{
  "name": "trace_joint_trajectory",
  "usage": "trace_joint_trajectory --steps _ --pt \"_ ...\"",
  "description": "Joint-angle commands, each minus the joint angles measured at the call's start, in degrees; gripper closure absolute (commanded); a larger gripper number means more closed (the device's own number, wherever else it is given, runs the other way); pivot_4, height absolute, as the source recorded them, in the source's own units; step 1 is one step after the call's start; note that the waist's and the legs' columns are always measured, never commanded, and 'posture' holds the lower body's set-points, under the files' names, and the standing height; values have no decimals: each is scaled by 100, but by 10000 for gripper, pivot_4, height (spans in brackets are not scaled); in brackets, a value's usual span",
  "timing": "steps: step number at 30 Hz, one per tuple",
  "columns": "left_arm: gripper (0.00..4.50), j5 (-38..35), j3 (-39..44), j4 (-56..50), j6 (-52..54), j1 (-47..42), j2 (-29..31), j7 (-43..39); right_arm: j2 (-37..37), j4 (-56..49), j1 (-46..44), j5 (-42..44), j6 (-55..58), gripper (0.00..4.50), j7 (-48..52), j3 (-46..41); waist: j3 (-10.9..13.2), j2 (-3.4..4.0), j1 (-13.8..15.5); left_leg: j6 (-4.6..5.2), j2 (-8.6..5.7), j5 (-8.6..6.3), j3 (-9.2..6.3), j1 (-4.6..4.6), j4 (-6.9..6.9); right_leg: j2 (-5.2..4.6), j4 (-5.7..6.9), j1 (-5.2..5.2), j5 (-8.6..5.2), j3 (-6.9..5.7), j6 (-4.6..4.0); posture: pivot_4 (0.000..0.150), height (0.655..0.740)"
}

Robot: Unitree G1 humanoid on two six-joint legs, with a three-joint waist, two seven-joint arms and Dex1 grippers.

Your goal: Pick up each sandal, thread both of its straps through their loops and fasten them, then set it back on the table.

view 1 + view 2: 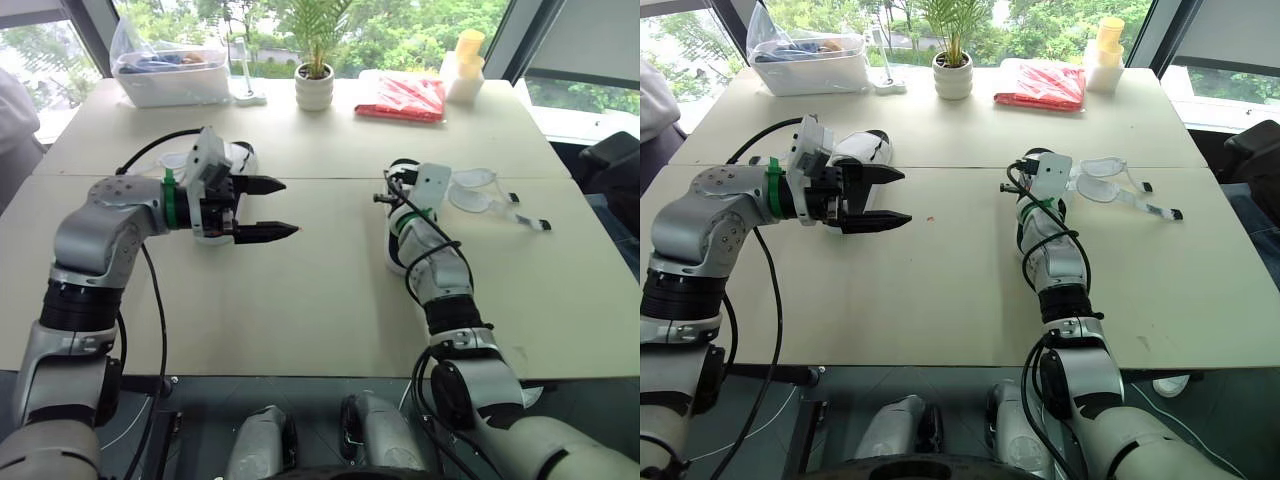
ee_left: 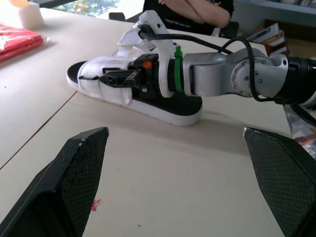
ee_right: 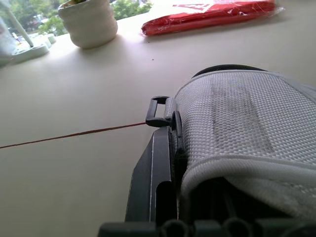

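Sandal [image 2: 163, 106] flat on table [image 1: 330, 290], right gripper [image 2: 106, 78] clamped on its mesh strap [image 3: 237, 113]. Left gripper [image 1: 291, 207] hovers over table, jaws wide apart.

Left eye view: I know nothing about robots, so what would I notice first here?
The left end effector hangs wide open over the pale table on the robot's left, with a second sandal lying just beyond it. To the right, the right end effector is down on a white sandal. A potted plant and a red packet sit near the far edge.
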Motion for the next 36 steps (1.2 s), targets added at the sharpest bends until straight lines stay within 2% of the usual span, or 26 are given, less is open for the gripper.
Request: trace_joint_trajectory --steps 1,8,17,21,29,31,32,36 --pt "0 -23 18 -129 -24 -46 97 -157 -514 -1256 286 99 -106 44432 1468 494 6 8 -10 0 0 0 -1 -2 0 0 -1 0 0 0 0 1500 7288" --pt "0 -108 -127 -318 110 -2 315 -643 -2349 -3078 944 856 763 44432 4696 1250 16 16 -29 0 2 0 0 -2 0 4 -1 -4 0 2 1 1500 7288" --pt "0 -391 -13 -578 475 216 639 -1024 -3507 -3144 1099 837 143 44432 7435 2001 26 1 6 1 2 0 1 0 2 2 -1 -4 0 2 0 1500 7288" --pt "0 -426 27 -700 496 398 780 -1065 -3565 -3104 1261 768 -158 44432 7882 2142 31 -7 74 1 2 -1 1 0 4 1 -2 -4 0 2 0 1500 7288" --pt "0 -288 -38 -732 350 593 835 -976 -3265 -2789 1319 667 -133 44432 7682 2070 33 -7 141 5 7 -3 -4 -19 49 1 12 -4 0 -1 0 1500 7288" --pt "0 -246 -20 -644 322 541 800 -918 -3215 -3029 1383 840 188 36104 7554 2016 33 -7 142 5 9 -3 -9 -26 57 2 12 -4 0 -7 0 1500 7288" --pt "0 -232 -19 -601 313 508 784 -903 -3186 -3148 1409 908 370 33407 7470 2004 33 -7 143 5 9 -3 -12 -29 58 2 12 -5 0 -9 -1 1500 7288" --pt "0 -201 -44 -445 284 363 740 -873 -3092 -3331 1518 797 725 13128 7118 2032 33 -7 133 5 10 -3 -15 -53 70 2 27 -28 1 -13 -2 1500 7288"
